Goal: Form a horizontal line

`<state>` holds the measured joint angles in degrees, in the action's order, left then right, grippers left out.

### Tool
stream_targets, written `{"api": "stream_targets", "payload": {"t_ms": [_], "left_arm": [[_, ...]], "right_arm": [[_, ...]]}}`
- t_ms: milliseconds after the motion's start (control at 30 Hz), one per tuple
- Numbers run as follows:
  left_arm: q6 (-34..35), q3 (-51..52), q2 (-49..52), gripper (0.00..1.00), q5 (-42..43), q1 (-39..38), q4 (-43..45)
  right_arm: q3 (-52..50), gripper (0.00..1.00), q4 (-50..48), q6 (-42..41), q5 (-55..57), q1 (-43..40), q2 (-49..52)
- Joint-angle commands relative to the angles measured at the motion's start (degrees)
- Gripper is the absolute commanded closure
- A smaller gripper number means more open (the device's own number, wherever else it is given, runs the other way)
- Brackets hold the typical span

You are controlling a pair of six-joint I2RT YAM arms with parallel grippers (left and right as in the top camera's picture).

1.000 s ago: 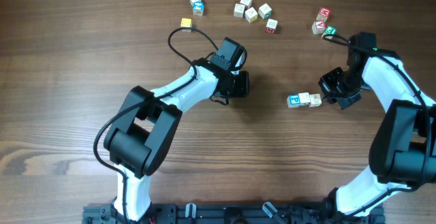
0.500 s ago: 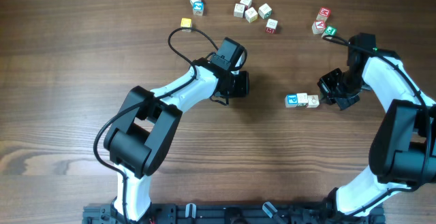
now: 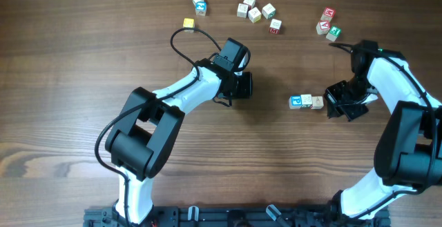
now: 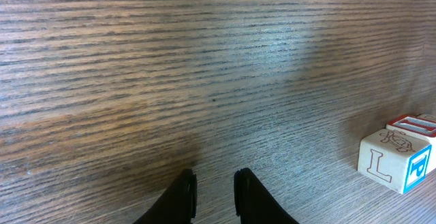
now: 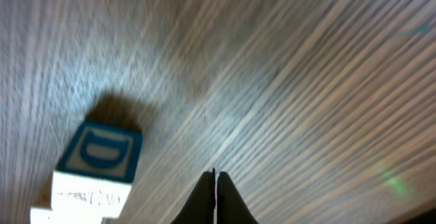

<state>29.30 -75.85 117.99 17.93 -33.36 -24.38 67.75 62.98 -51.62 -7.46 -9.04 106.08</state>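
Table: dark wood grain, loose cubes scattered toward the far edge.
Line: short row right of centre, blue end leftward, cream end nearest the right claw.
Left claw: slightly spread, empty, well apart from Line.
Right claw: pressed together, empty, just beside Line.

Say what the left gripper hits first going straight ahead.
Likely nothing: the left gripper points across bare table; the row sits off to its right, though depth is unclear.
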Motion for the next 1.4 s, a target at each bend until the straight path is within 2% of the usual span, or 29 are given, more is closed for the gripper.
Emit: {"api": "stream_targets", "payload": {"t_ms": [0,267,500,900,1033,1167,1333,1367], "left_arm": [[-0.09,-0.11,0.31,0.78,0.48,0.15,-0.04],[-0.11,-0.11,0.31,0.77,0.48,0.15,-0.04],[-0.35,-0.11,0.31,0.76,0.46,0.15,-0.07],[-0.35,-0.11,0.31,0.74,0.48,0.15,-0.07],[-0.35,-0.11,0.31,0.73,0.46,0.15,-0.04],[-0.37,-0.11,0.31,0.73,0.46,0.15,-0.04],[-0.35,-0.11,0.31,0.73,0.46,0.15,-0.04],[-0.35,-0.11,0.31,0.73,0.46,0.15,-0.02]], "right_arm": [[-0.37,0.95,-0.04,-0.94,-2.78,0.20,1.36],[-0.37,0.95,-4.00,-1.11,-2.97,0.72,1.36],[-0.39,0.96,-5.33,-2.08,0.57,6.36,1.36],[-0.39,0.96,-8.39,-2.58,1.57,6.40,1.36],[-0.39,0.96,-6.36,-2.40,1.46,6.40,1.36],[-0.37,0.96,-2.82,-2.43,6.58,6.40,1.36],[-0.37,0.95,-9.70,-2.89,13.38,6.40,1.36],[-0.37,0.96,-10.75,-6.01,16.41,6.40,1.36]]}}
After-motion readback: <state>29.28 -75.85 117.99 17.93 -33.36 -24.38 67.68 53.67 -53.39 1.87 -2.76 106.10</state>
